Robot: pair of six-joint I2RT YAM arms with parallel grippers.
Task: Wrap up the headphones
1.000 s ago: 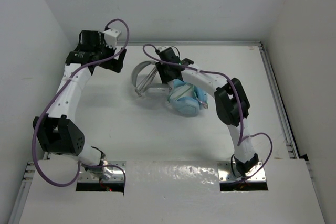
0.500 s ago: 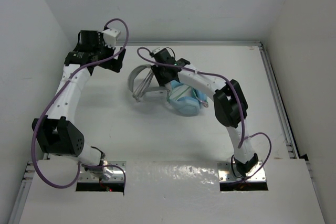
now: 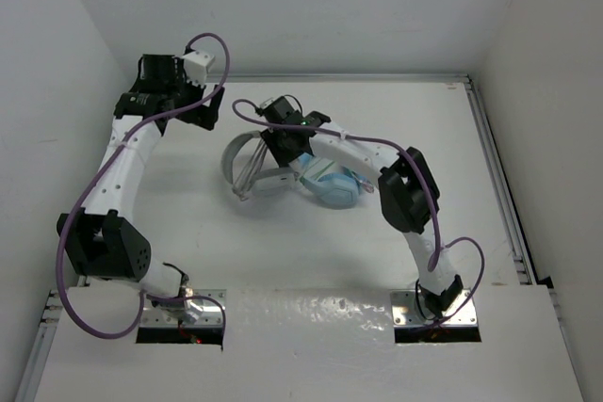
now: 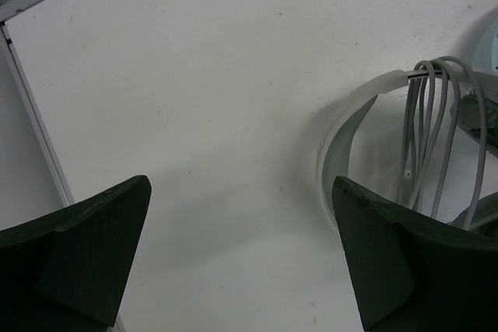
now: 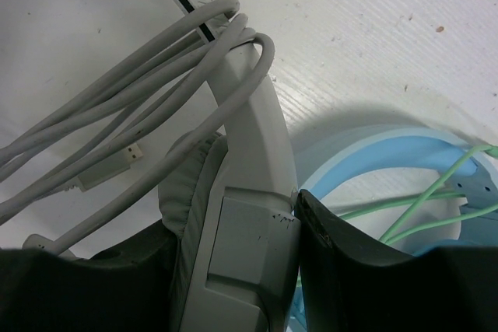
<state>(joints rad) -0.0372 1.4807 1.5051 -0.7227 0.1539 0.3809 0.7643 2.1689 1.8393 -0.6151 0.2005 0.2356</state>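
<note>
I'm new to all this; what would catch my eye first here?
The right pincer clamps the white-and-grey headphones, their whitish cable looped over the headband, near the table's middle. Light blue headphones lie right beside them. The left pincer hangs open to their left.

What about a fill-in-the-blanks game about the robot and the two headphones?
1. The right claw is clamped on the white headphones, and the left claw stands ____.
2. The white headphones' cable is looped around their ____.
3. The thin cord on the light blue headphones is ____.
Missing words: open; headband; green.
</note>
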